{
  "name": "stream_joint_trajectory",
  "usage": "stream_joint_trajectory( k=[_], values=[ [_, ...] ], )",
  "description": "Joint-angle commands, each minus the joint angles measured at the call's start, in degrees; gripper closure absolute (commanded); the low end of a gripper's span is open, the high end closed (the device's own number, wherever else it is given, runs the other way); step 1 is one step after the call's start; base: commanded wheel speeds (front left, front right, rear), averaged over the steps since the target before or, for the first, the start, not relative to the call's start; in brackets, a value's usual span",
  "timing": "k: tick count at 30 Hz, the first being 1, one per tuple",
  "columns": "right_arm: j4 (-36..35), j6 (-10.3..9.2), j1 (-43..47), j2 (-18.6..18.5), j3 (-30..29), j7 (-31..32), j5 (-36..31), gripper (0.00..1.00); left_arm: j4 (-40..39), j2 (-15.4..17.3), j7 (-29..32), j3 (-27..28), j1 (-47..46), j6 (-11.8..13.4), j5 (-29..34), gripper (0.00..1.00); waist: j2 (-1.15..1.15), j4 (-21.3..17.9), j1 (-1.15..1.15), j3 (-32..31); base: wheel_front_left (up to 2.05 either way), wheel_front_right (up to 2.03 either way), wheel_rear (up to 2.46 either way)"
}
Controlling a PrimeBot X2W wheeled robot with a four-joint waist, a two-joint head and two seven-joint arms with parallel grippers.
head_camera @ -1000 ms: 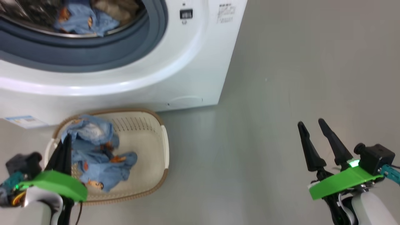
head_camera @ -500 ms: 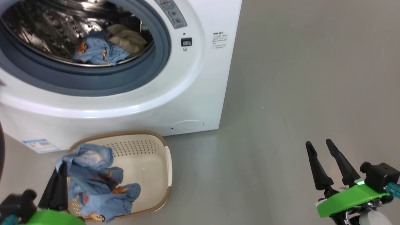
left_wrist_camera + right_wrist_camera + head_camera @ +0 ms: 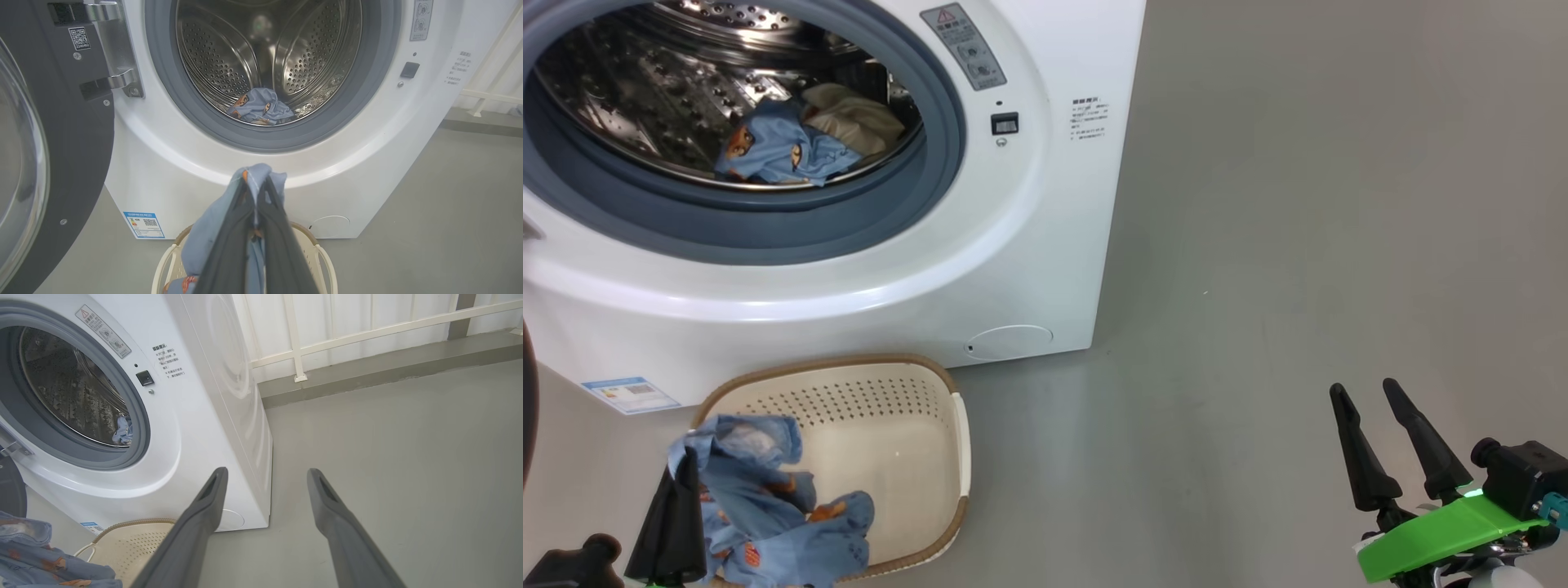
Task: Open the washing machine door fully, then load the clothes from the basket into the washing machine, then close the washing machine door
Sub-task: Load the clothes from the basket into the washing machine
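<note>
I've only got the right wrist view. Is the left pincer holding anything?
Observer: Yes, the left pincer is shut on a light-blue garment printed with orange animals, above the cream perforated plastic basket.
Operator: Where's the door?
Observer: The round black-ringed glass door stands swung open, left of the drum opening.
Operator: What's in the drum?
Observer: Beside the blue piece, a cream cloth lies in the steel drum.

Grey floor [image 3: 1298, 245] at three o'clock in head view, white railing [image 3: 292, 335] at one o'clock in right wrist view, grey kerb [image 3: 388, 369] just beneath it
</note>
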Motion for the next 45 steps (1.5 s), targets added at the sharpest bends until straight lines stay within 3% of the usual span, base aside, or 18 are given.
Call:
stream_joint_trajectory(
  k=[1, 14, 25, 32, 45],
  values=[
    [-1.61, 0.16, 0.04, -0.70, 1.01, -0.27, 0.41, 0.00, -1.65, 0.75, -0.37, 2.06, -1.00, -0.09, 0.20, 1.00, 0.00, -0.26, 0.00, 0.31, 0.00, 0.00, 0.00],
    [-2.40, 0.16, -1.77, 0.76, 0.87, -0.27, 0.09, 0.00, -2.39, 2.30, -0.37, -0.10, -9.14, -0.09, -0.86, 1.00, 0.00, -1.36, 0.00, 4.89, 0.00, 0.00, 0.00],
    [-2.67, 0.16, -5.12, 2.55, 1.63, -0.27, -0.21, 0.00, -0.17, 7.16, -0.37, -0.55, -29.84, -0.09, 0.02, 1.00, 0.00, -2.90, 0.00, 10.21, 0.00, 0.00, 0.00],
    [-2.72, 0.16, -7.18, 3.51, 2.70, -0.27, -0.11, 0.00, 8.95, 9.34, -0.37, 1.44, -42.34, -0.03, 1.20, 1.00, 0.00, -4.92, 0.00, 13.15, 0.00, 0.00, 0.00],
    [-2.73, 0.16, -10.61, 5.51, 5.17, -0.27, 0.05, 0.00, 38.95, 12.84, -0.37, 0.06, -59.99, -0.06, 2.75, 1.00, 0.00, -9.04, 0.00, 18.80, 0.00, 0.00, 0.00]
  ],
)
